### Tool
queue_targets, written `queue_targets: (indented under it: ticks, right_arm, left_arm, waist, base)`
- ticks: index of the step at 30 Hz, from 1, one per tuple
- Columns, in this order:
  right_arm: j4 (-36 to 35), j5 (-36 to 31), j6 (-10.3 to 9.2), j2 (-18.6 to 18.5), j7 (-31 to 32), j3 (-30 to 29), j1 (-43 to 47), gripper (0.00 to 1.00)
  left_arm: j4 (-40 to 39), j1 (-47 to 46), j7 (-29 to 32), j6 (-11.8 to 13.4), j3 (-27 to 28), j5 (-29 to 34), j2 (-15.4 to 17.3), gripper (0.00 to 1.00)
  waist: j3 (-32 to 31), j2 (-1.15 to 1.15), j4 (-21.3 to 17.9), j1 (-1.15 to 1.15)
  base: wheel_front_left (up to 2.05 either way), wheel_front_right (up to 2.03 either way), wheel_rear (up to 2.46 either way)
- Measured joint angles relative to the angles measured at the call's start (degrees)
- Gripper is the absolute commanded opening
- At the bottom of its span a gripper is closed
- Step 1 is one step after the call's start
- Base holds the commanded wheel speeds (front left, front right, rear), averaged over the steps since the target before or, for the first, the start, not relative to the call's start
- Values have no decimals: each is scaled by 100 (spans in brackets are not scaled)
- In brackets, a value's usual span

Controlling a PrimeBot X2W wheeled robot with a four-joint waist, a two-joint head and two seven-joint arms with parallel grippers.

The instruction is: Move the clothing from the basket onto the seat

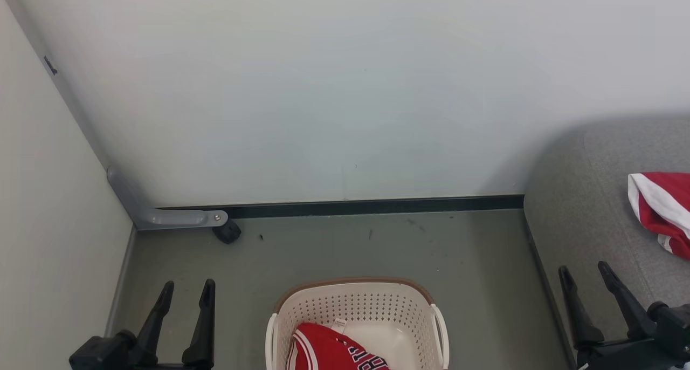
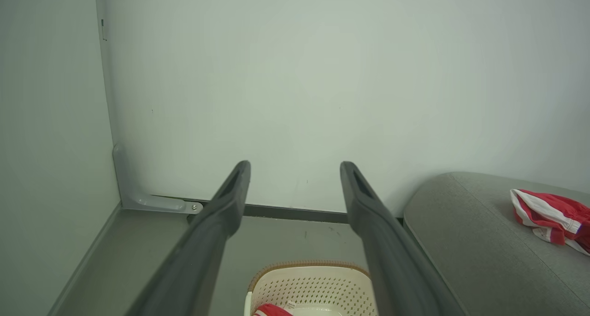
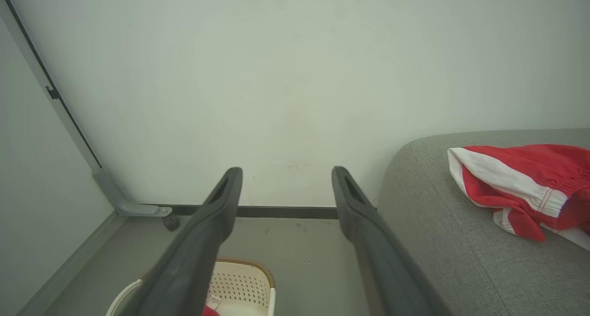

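Observation:
The cream basket [image 1: 356, 305] with a brown rim stands on the floor at the bottom centre, and a red jersey [image 1: 329, 351] with white lettering lies inside it. Red shorts [image 1: 660, 208] with a broad white stripe lie crumpled on the grey seat [image 1: 587, 219] at the right. My left gripper [image 1: 188, 289] hangs open to the left of the basket, nothing between its fingers. My right gripper [image 1: 585, 270] is open over the seat's left edge, also empty. The wrist views show the basket [image 2: 313, 283] [image 3: 239, 283], the shorts [image 2: 548, 214] [image 3: 521, 187] and the seat [image 2: 465, 242] [image 3: 461, 242].
A pale wall closes the back, and a side panel [image 1: 48, 224] stands at the left. A grey metal bracket [image 1: 161, 213] with a small black caster [image 1: 227, 232] sits in the floor corner. Grey floor [image 1: 377, 246] lies between basket and wall.

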Motion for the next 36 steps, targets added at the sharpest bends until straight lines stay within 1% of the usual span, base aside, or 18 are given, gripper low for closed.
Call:
queue_targets:
  ticks: [13,17,22,28,29,31,36]
  right_arm:
    - [-57,-116,0,108,-1,1,0,100]
    - [-100,-159,1,102,-1,-37,-12,100]
    - [-165,-210,12,86,-2,-92,-55,100]
    - [-214,-246,34,91,-2,-99,-226,100]
    - [-222,-267,34,91,-2,-107,-235,100]
    - [-232,-270,34,94,-2,-118,-242,100]
    - [-314,-318,49,131,-2,-143,-377,100]
  left_arm:
    - [-66,3,-29,1,31,37,-51,100]
    - [-136,2,-30,43,29,55,-67,100]
    - [-185,-60,-30,41,-63,205,-83,100]
    - [-159,-255,-18,31,-75,212,-75,100]
    - [-149,-291,21,-16,-81,212,-71,100]
    - [-115,-386,47,-16,-131,220,-73,100]
    - [-13,-680,185,-118,-213,254,-74,100]
  waist:
    - [70,0,-61,0]
    - [155,0,-103,0]
    - [333,0,-144,0]
    - [604,0,-215,1]
    - [653,0,-231,1]
    - [749,0,-262,1]
    - [1006,0,-350,1]
  base:
    - [0,0,0]
    - [0,0,0]
    - [0,0,0]
    - [0,0,0]
    - [0,0,0]
    - [0,0,0]
    - [0,0,0]
